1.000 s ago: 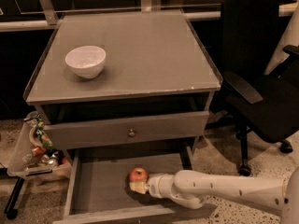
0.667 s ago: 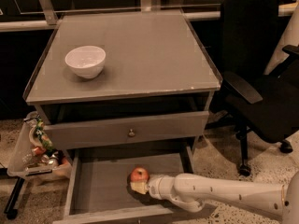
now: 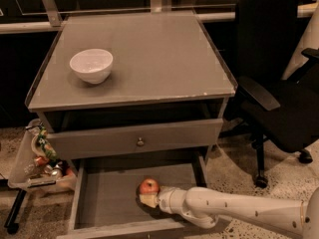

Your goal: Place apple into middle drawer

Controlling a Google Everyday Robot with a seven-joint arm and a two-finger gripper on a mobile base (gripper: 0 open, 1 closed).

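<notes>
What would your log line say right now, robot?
step: placing | apple: inside open middle drawer | tool: in drawer, at apple | white bowl: on cabinet top

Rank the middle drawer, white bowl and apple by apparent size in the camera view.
1. middle drawer
2. white bowl
3. apple, clearly smallest, lying in the drawer beside the claw, low in the view.
</notes>
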